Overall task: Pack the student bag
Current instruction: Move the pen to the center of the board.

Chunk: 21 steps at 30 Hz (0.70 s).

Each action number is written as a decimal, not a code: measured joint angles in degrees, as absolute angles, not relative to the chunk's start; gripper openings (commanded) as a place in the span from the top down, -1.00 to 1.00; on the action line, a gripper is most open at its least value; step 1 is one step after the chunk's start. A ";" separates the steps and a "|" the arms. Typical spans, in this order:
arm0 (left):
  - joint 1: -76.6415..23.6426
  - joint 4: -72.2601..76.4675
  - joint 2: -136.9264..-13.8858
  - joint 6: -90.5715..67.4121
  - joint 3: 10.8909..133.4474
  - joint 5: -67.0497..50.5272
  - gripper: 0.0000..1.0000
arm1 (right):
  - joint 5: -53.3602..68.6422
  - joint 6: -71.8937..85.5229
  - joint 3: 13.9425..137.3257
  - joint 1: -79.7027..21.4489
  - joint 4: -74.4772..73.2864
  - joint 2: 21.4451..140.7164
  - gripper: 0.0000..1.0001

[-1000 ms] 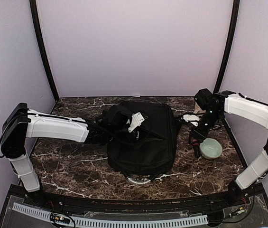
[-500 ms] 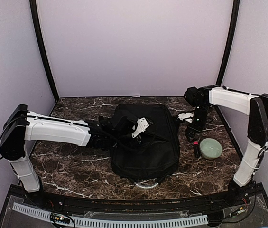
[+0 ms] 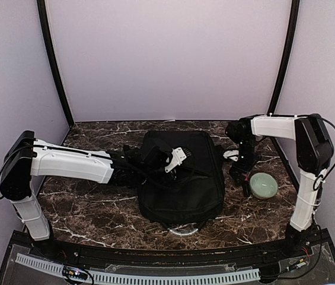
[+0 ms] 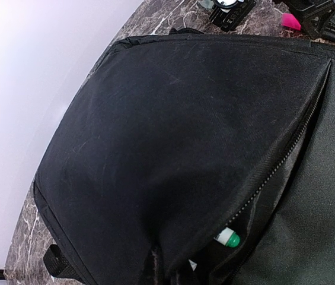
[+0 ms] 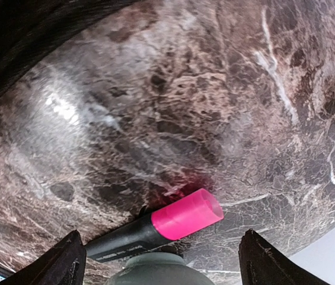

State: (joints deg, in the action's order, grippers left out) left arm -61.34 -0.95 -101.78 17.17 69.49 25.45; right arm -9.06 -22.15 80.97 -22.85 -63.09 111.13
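Right wrist view: wide-open right jaws hang over a pink-capped marker (image 5: 150, 230) beside a green bowl (image 3: 264, 185), right on the counter (image 3: 90, 208). The left jaws pinch the student bag (image 3: 182, 190), mid-counter, open. Next, probably: lower and grip the marker.

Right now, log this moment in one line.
left claw: shut on student bag | right claw: open over pink-capped marker | green bowl: beside marker

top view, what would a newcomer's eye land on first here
The big black bag lying in the middle of the table, between the two arms. Next, the pale green bowl to its right, and close by a pink-capped marker lying on the table under the open right gripper.
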 measured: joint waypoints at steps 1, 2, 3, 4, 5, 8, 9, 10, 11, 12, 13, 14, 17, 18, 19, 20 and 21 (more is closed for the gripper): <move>-61.36 -0.95 -101.75 17.17 69.49 25.58 1.00 | -9.10 -21.69 80.97 -22.79 -63.00 111.24 -0.78; -61.41 -0.95 -101.75 17.19 69.49 25.74 1.00 | -9.26 -21.06 80.99 -22.70 -62.83 111.35 -0.78; -61.43 -0.95 -101.75 17.21 69.49 25.85 1.00 | -9.45 -20.51 80.97 -22.61 -62.72 111.53 -0.77; -61.45 -0.95 -101.75 17.21 69.49 25.93 1.00 | -9.61 -20.12 80.97 -22.50 -62.61 111.74 -0.76; -61.49 -0.95 -101.75 17.23 69.49 26.02 1.00 | -9.76 -19.64 80.99 -22.31 -62.54 112.01 -0.73; -61.63 -0.95 -101.78 17.41 69.49 26.35 1.00 | -8.82 -18.70 81.32 -20.93 -62.63 113.56 -0.60; -61.67 -0.95 -101.75 17.54 69.49 26.50 1.00 | -8.19 -18.35 81.67 -20.67 -62.70 114.37 -0.54; -61.73 -0.95 -101.78 17.63 69.49 26.74 1.00 | -7.51 -18.31 81.91 -19.53 -62.74 114.89 -0.48; -61.78 -0.95 -101.78 17.76 69.49 26.89 1.00 | -6.83 -18.04 82.11 -18.83 -62.76 115.37 -0.43; -61.82 -0.95 -101.78 17.80 69.49 26.98 1.00 | -6.13 -18.02 82.21 -18.41 -62.78 115.70 -0.39; -61.89 -0.95 -101.78 17.87 69.49 27.11 1.00 | -5.30 -17.89 82.30 -17.93 -62.83 115.98 -0.34; -61.93 -0.95 -101.75 17.87 69.52 27.20 1.00 | -4.51 -17.87 82.35 -17.54 -62.85 116.16 -0.30; -62.00 -1.04 -101.78 17.85 69.67 27.27 1.00 | -1.85 -18.02 82.43 -17.30 -63.05 116.27 -0.18; -62.00 -1.17 -101.78 17.82 69.87 27.29 1.00 | -0.84 -18.11 82.56 -17.34 -63.09 116.27 -0.14; -62.00 -1.39 -101.78 17.82 70.13 27.29 1.00 | -0.03 -18.15 82.63 -17.37 -63.16 116.33 -0.11; -62.00 -1.43 -101.78 17.82 70.26 27.33 1.00 | 0.67 -18.24 82.78 -17.41 -63.33 116.40 -0.08; -62.00 -1.45 -101.78 17.82 70.35 27.40 1.00 | 1.21 -18.28 82.98 -17.45 -63.46 116.55 -0.05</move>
State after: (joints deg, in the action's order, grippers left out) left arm -62.00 -1.45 -101.78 17.82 70.35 27.40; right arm 1.21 -18.28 82.98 -17.45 -63.46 116.55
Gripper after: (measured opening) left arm 0.030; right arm 0.561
